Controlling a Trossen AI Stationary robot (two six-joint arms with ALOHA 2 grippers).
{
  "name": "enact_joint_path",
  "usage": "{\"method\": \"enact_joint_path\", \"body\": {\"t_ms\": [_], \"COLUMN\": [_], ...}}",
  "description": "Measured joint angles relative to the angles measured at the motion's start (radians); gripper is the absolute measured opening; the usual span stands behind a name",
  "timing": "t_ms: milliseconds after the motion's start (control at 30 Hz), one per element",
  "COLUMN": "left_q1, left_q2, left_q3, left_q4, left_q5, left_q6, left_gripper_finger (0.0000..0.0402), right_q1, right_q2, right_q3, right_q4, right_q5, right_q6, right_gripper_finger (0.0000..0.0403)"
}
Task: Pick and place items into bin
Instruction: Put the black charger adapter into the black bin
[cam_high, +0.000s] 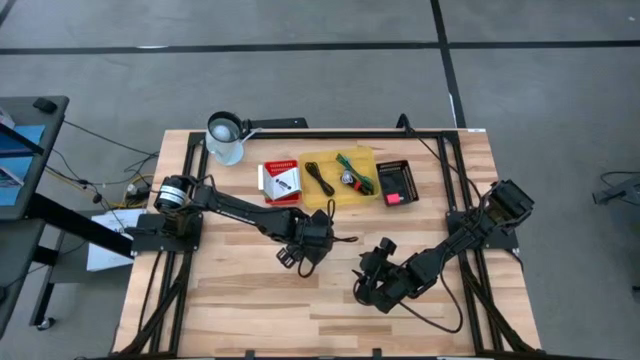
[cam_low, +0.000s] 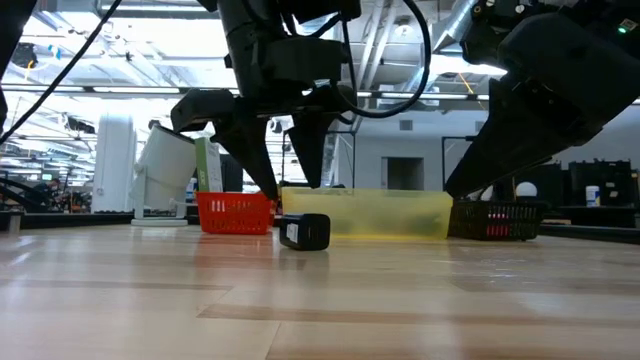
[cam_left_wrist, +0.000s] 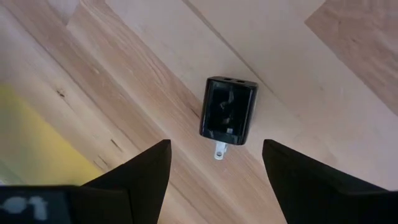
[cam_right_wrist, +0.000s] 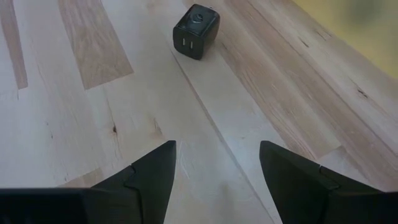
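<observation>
A small black plug-in charger (cam_left_wrist: 228, 111) with a silvery prong lies on its side on the bare wood, just in front of the yellow bin (cam_low: 365, 213); it also shows in the low view (cam_low: 305, 230) and in the right wrist view (cam_right_wrist: 196, 23). My left gripper (cam_left_wrist: 216, 144) hangs open right above it, fingers pointing down and clear of it (cam_low: 288, 180). In the high view this gripper (cam_high: 312, 240) hides the charger. My right gripper (cam_right_wrist: 217, 162) is open and empty, low over the table nearer the near edge (cam_high: 372, 285), facing the charger.
Along the far side stand a red basket (cam_high: 280, 181) with a white packet, the yellow bin (cam_high: 340, 175) holding black cord, a green stick and a silvery piece, and a black basket (cam_high: 395, 183) with a red-pink piece. A white pitcher (cam_high: 225, 137) stands far left.
</observation>
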Motion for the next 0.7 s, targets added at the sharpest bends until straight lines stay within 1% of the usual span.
{"method": "enact_joint_path", "body": {"t_ms": [433,700], "left_q1": [0.009,0.004], "left_q2": [0.000,0.000], "left_q3": [0.000,0.000], "left_q4": [0.038,0.035], "left_q5": [0.001,0.021], "left_q6": [-0.002,-0.047], "left_gripper_finger": [0.0248,0.0248], "right_q1": [-0.005,-0.006], "right_q2": [0.000,0.000], "right_q3": [0.000,0.000], "right_q4": [0.002,0.002], "right_q5": [0.000,0.000], "right_q6": [0.000,0.000], "right_gripper_finger": [0.0228,0.0228]}}
